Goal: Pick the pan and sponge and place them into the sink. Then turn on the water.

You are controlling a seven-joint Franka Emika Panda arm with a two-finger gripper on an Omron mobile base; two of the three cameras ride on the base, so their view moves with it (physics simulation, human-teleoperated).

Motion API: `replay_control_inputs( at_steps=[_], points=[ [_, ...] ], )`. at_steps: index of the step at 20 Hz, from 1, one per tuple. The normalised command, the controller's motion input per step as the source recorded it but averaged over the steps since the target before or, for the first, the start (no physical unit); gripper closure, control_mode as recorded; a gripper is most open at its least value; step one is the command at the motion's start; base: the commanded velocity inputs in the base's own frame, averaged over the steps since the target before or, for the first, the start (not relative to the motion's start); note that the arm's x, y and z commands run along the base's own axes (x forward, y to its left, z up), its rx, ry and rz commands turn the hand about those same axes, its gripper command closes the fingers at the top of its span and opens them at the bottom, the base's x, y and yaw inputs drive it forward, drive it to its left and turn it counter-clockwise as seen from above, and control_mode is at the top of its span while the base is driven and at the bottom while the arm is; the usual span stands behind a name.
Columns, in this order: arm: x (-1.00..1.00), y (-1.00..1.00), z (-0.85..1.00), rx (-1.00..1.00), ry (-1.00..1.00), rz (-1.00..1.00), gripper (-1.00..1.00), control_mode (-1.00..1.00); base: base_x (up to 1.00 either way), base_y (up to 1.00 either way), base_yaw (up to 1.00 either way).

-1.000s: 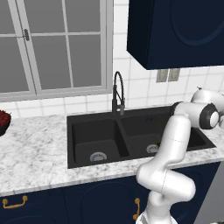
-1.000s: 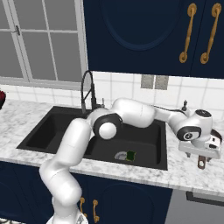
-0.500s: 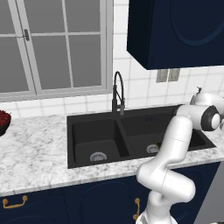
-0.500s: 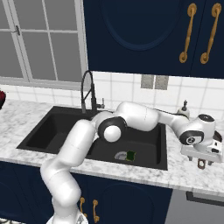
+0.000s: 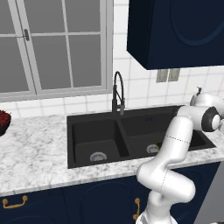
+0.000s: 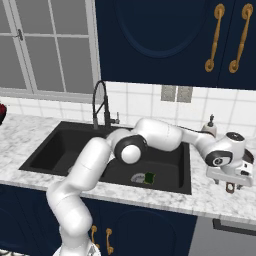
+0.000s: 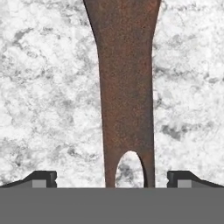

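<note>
My gripper (image 7: 112, 177) is open and straddles the pan's brown handle (image 7: 126, 87), one dark fingertip on each side near the hanging hole. It hovers low over the marble counter right of the sink (image 6: 60, 145); the gripper (image 6: 231, 181) hides the pan's round body, and the handle's loop end (image 6: 230, 188) pokes out below it. The sponge (image 6: 149, 177) lies in the right basin beside the silver drain. The black faucet (image 6: 100, 102) stands behind the sink's divider. The water is out of view.
A dark bowl of red fruit (image 5: 3, 120) sits on the counter at the far left. A small white dispenser (image 6: 210, 125) stands against the tiled wall behind the hand. Blue cupboards hang overhead. The counter's front edge runs close below the gripper.
The hand has sunk a little lower and slightly right over the pan's handle. Its jaws have stayed open. The sponge has not moved.
</note>
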Motion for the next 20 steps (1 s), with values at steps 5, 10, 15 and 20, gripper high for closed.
replay_control_inputs(
  at_steps=[5,10,15,20],
  points=[
    [0.18,0.0,-0.11,0.03,0.0,0.0,-1.0,-1.0,0.0,0.0,0.0],
    [0.17,-0.02,-0.12,0.03,0.0,0.0,-1.0,-1.0,0.0,0.0,0.0],
    [0.17,0.0,-0.15,0.0,0.02,0.0,1.0,-1.0,0.0,0.0,0.0],
    [0.04,0.0,-0.07,0.0,0.04,0.0,1.0,-1.0,0.0,0.0,0.0]
  ],
)
